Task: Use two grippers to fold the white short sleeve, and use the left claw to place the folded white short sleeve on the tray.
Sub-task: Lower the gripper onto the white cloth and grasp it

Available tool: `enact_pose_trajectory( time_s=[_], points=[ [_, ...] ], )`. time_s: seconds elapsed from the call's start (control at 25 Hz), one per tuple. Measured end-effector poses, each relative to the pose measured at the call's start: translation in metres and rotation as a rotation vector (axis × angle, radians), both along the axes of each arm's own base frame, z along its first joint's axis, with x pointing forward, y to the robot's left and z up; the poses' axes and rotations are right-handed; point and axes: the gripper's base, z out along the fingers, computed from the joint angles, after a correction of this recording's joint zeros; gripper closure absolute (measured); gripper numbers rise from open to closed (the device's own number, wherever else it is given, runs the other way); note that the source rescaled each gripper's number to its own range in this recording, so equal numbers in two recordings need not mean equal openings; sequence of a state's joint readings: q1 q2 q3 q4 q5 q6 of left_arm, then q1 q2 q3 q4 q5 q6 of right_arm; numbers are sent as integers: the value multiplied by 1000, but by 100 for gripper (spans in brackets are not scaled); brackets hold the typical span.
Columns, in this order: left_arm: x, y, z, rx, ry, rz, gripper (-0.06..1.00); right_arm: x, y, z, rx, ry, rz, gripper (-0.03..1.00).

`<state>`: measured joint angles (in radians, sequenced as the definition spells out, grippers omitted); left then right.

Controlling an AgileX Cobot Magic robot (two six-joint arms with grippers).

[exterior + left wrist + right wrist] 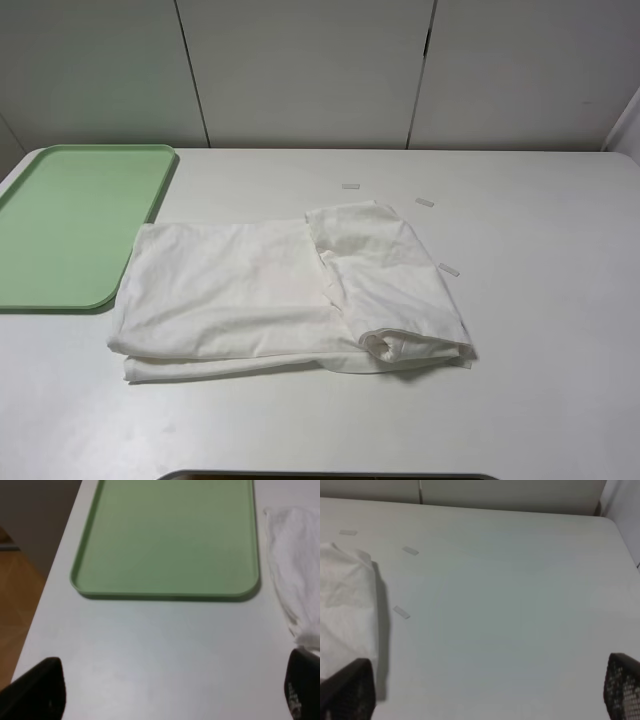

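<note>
You see the white short sleeve [250,290] lying wrinkled and folded into a flat, wide bundle, with one part turned over on top, just beside the tray [60,230]. The left gripper [170,692] and the right gripper [485,692] both stand wide open and hold nothing.

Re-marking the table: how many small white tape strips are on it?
3 tape strips: one beyond the T-shirt's far edge, one off its far right corner, one at its right edge. The T-shirt may hide others.
</note>
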<state>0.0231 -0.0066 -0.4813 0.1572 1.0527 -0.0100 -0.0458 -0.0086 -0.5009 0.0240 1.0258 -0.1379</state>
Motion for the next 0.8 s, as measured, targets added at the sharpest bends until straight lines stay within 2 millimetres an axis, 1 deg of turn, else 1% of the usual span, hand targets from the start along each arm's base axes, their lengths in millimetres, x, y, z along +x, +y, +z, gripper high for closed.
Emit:
enact_pose_trajectory(
  time_s=[0.2, 0.48, 0.8],
  points=[
    [0, -2, 0, -18, 0, -28, 9, 0, 0, 0, 0, 0, 0, -3],
    [2, 0, -2, -21, 8, -203, 9, 0, 0, 0, 0, 0, 0, -3],
    [2, 0, -1, -23, 6, -211, 9, 0, 0, 0, 0, 0, 0, -3]
  ],
)
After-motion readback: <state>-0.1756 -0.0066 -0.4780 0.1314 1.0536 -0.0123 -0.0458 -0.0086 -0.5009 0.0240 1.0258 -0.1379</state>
